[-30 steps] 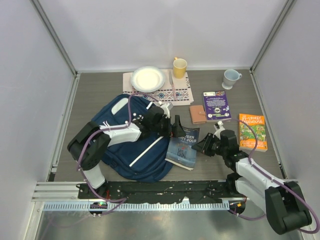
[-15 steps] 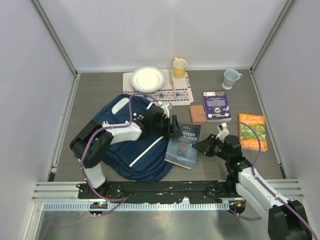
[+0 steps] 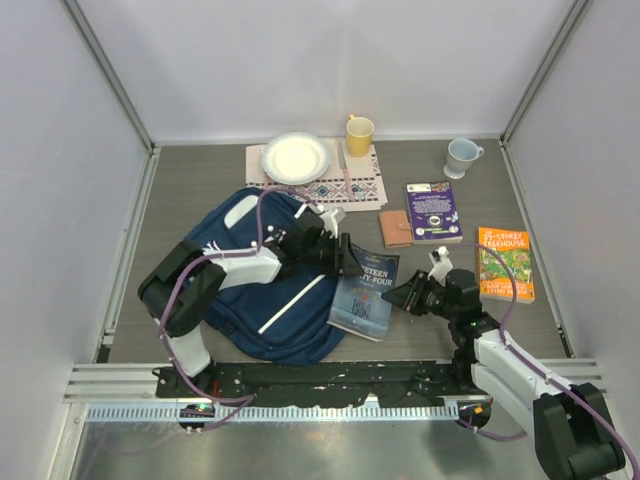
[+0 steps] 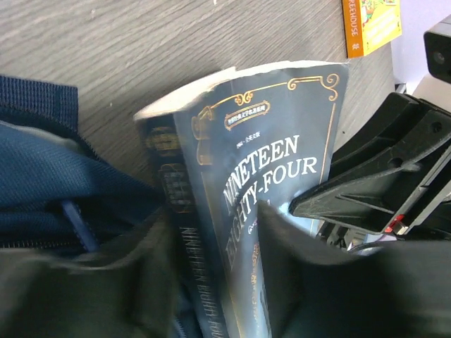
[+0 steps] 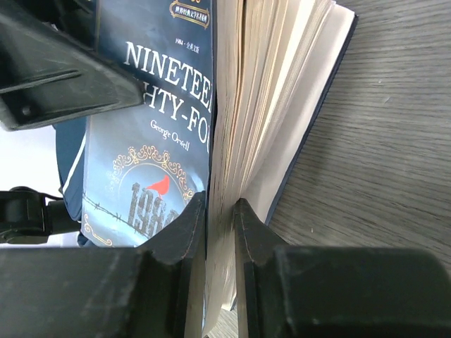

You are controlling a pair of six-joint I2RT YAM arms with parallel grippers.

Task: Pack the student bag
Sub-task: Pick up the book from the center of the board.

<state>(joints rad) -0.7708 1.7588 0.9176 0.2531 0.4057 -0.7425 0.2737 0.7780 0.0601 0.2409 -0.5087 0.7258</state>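
Note:
The student bag [image 3: 262,285] lies flat at the left centre, a navy backpack with a white stripe. A dark blue paperback, Nineteen Eighty-Four [image 3: 366,291], rests against the bag's right edge and stands partly raised on its spine side. My left gripper [image 3: 345,258] reaches over the bag. In the left wrist view its jaws [image 4: 215,215] are closing on the book's [image 4: 282,155] spine end, one finger on each side. My right gripper [image 3: 408,296] comes from the right. In the right wrist view it [image 5: 220,204] is shut on the front cover and some pages of the book [image 5: 148,105].
A purple book [image 3: 433,211], a brown wallet [image 3: 395,228] and an orange book [image 3: 504,263] lie to the right. At the back are a white plate [image 3: 296,157] on a patterned mat [image 3: 350,187], a yellow mug [image 3: 359,134] and a pale mug [image 3: 461,156].
My left gripper's jaws have narrowed from wide open onto the book's spine end. The right gripper kept its grip and shifted slightly while the book stayed by the bag.

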